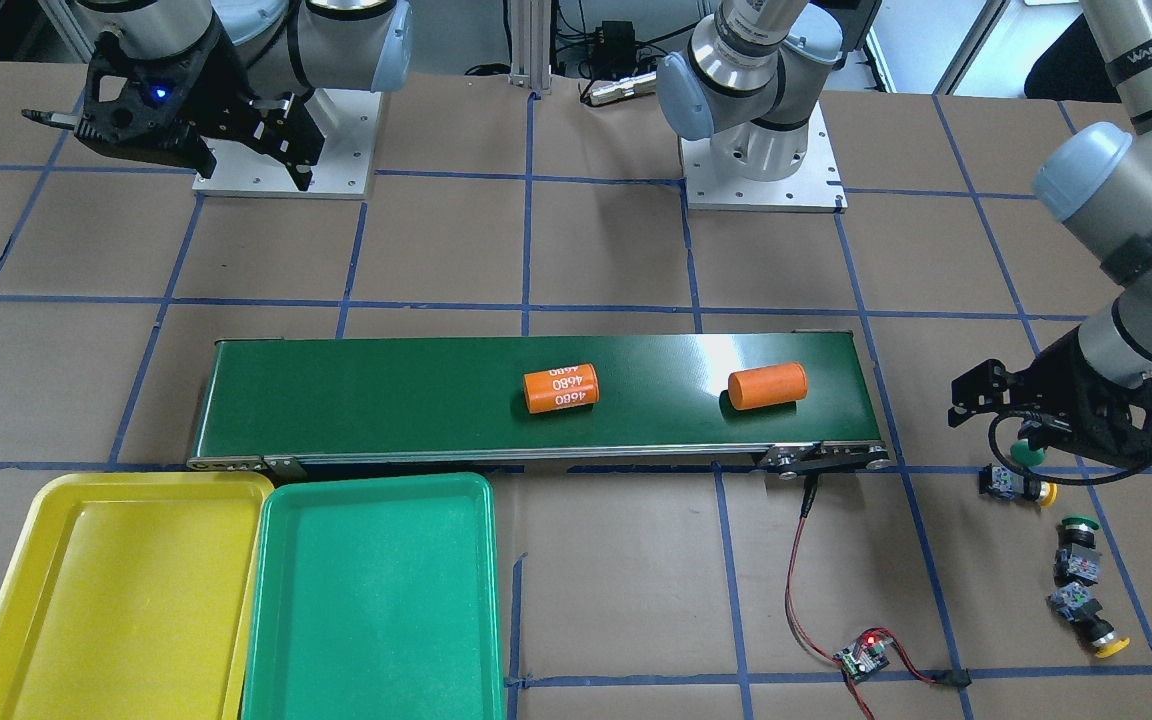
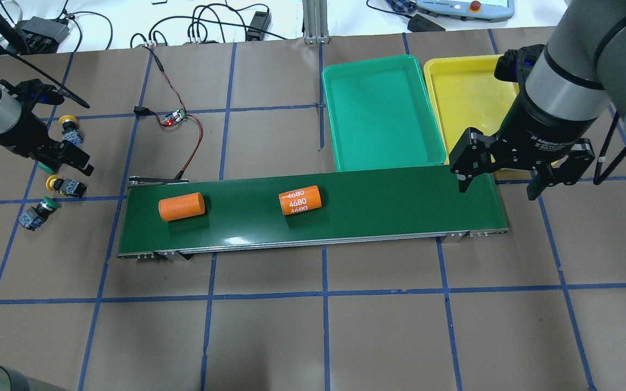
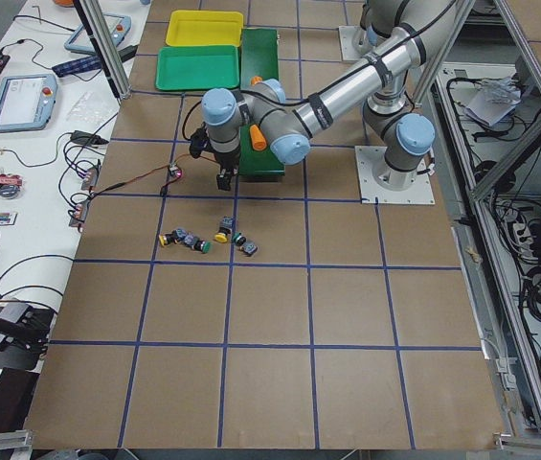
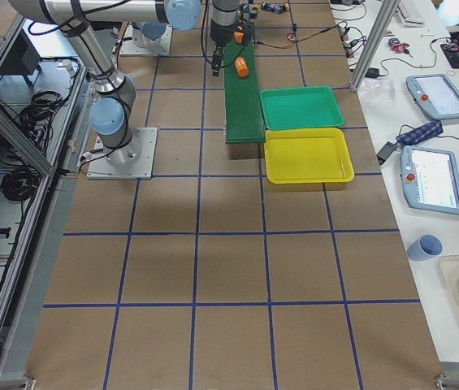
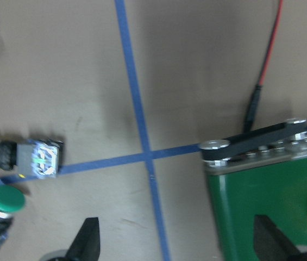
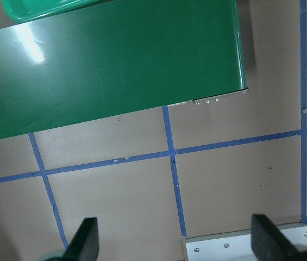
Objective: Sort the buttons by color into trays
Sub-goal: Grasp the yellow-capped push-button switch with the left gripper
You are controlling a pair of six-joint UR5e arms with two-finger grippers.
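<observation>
Several buttons lie on the brown table off the conveyor's end. A green button point(image 1: 1028, 456) sits just under my left gripper point(image 1: 996, 430), beside a yellow button point(image 1: 1021, 486). Another green button point(image 1: 1078, 545) and yellow button point(image 1: 1091, 620) lie farther out. In the left wrist view my left gripper point(image 5: 177, 244) is open and holds nothing; the yellow button point(image 5: 23, 156) and green button point(image 5: 1, 209) lie outside its left finger. My right gripper point(image 2: 498, 187) hangs open over the belt's other end. The green tray point(image 2: 381, 108) and the yellow tray point(image 2: 465, 92) hold nothing.
A long dark-green conveyor belt point(image 1: 436, 400) carries two orange cylinders point(image 1: 561, 387) point(image 1: 767, 385). A small circuit board point(image 1: 863, 655) with red wires runs to the belt's end near the buttons. Blue tape lines grid the table.
</observation>
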